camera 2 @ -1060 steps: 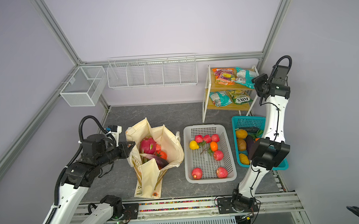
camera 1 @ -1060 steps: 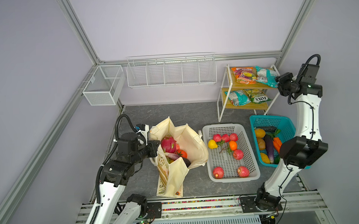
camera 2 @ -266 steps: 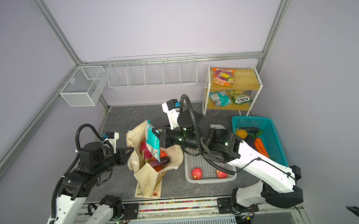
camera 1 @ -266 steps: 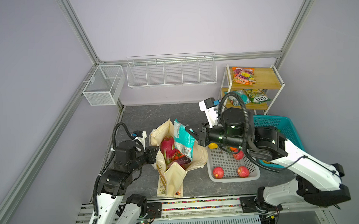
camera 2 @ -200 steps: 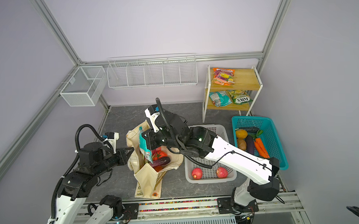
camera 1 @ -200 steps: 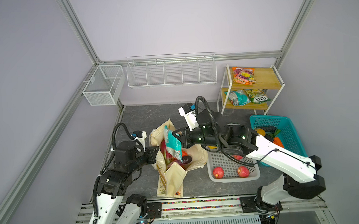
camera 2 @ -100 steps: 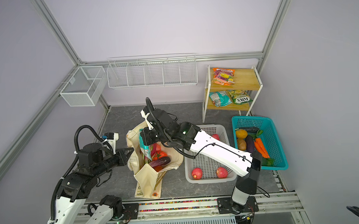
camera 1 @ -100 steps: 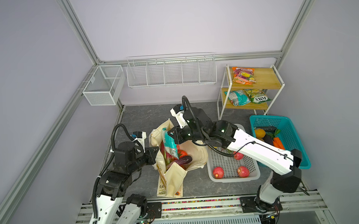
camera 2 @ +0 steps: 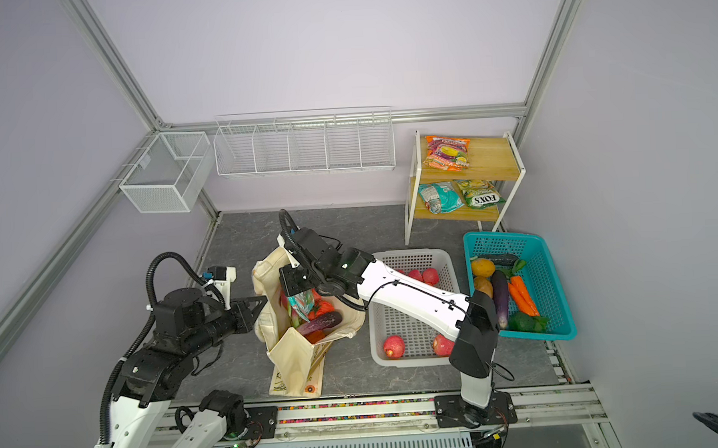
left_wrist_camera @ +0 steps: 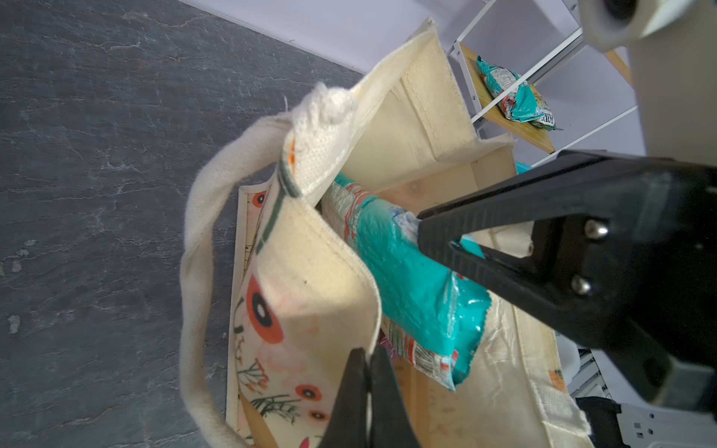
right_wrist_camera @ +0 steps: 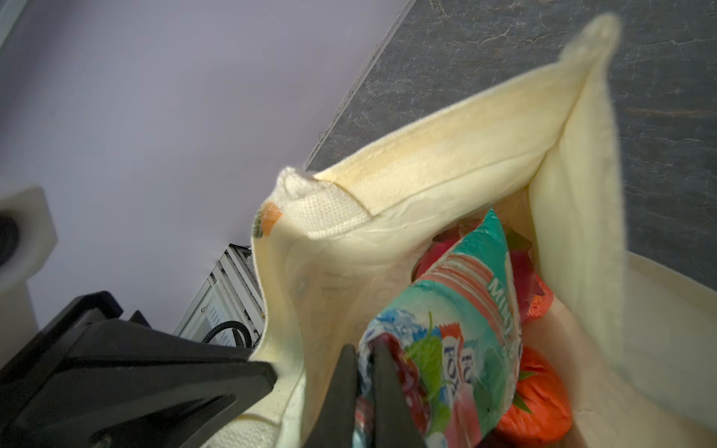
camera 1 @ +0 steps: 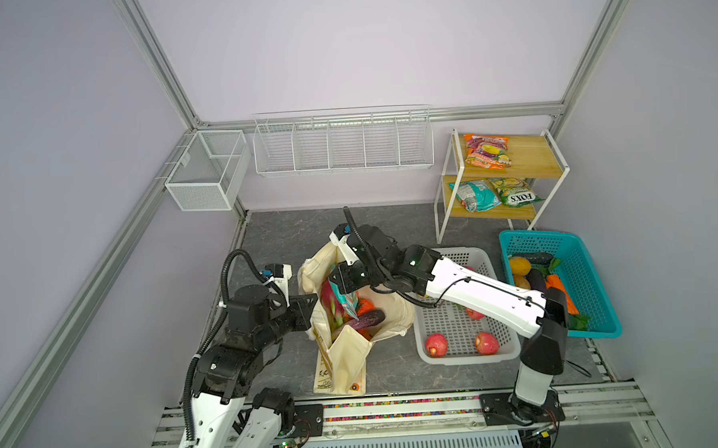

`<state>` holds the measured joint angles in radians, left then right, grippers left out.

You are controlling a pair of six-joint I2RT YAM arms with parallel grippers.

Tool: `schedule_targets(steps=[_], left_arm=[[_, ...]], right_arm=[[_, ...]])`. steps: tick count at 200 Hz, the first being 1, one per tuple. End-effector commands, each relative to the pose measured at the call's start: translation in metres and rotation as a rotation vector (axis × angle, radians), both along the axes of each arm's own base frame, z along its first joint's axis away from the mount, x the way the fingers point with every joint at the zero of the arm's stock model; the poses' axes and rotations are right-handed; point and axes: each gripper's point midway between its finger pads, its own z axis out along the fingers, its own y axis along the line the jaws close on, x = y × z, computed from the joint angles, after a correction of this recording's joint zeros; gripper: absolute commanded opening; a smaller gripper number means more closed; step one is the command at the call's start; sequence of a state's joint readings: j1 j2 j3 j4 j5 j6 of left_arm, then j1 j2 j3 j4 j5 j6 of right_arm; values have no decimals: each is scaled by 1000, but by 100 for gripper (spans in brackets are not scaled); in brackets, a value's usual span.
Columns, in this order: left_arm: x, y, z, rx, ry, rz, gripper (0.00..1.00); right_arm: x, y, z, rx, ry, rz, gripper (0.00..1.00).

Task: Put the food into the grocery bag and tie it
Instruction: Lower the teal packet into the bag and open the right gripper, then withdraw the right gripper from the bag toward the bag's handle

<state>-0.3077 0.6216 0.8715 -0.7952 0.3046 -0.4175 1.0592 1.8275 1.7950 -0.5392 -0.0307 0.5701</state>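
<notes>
Right gripper (right_wrist_camera: pixel 362 351): fingers pinched narrow on the top seam of the teal packet (right_wrist_camera: pixel 458 333), which hangs below them inside the mouth of the bag (camera 1: pixel 388 315). Left gripper (left_wrist_camera: pixel 366 355): fingers closed tight on the bag's left rim, drawing that wall out so the mouth stands open. The bag sits on the floor just left of the white basket (camera 1: pixel 467 359), with dragon fruit (camera 1: pixel 327 295) and eggplant (camera 1: pixel 365 318) already inside. The packet is at the far-left part of the opening, just beside the held wall. Step in hand, by my reading: get the packet down into the bag and let go. To do it well, lower until the packet's bottom edge meets the produce and release only then, so it settles beside the dragon fruit rather than tipping back over the rim. The left grip should not slacken before the right fingers are clear. Lift out straight up, away from the strap. The packet's long axis runs steeply up and down, with the top seam at the fingers and the bottom edge pointing into the bag. It seems to lean a little toward the near side, though the top views foreshorten it.
</notes>
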Motion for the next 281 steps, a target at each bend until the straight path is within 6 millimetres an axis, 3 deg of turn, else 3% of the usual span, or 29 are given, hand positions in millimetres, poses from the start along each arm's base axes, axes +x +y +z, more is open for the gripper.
schedule_targets(steps=[1,68,121,186,236,281], left_arm=[[-15,1,-28,20,117,-13,0],[-15,1,-27,19,114,-12,0],[-15,1,-27,18,113,-14,0],[-15,1,-27,16,112,-14,0],[-16,1,-26,16,110,-15,0],[-15,2,-27,17,112,-10,0]], right_arm=[[1,2,-28,-54,0,7,10],[3,-9,-78,-183,-5,-20,23],[-7,-4,-81,-232,-32,-11,42],[-9,-15,-29,-248,-170,-33,77],[-12,-29,34,-215,-283,-50,90],[-13,-62,101,-166,-396,-108,94]])
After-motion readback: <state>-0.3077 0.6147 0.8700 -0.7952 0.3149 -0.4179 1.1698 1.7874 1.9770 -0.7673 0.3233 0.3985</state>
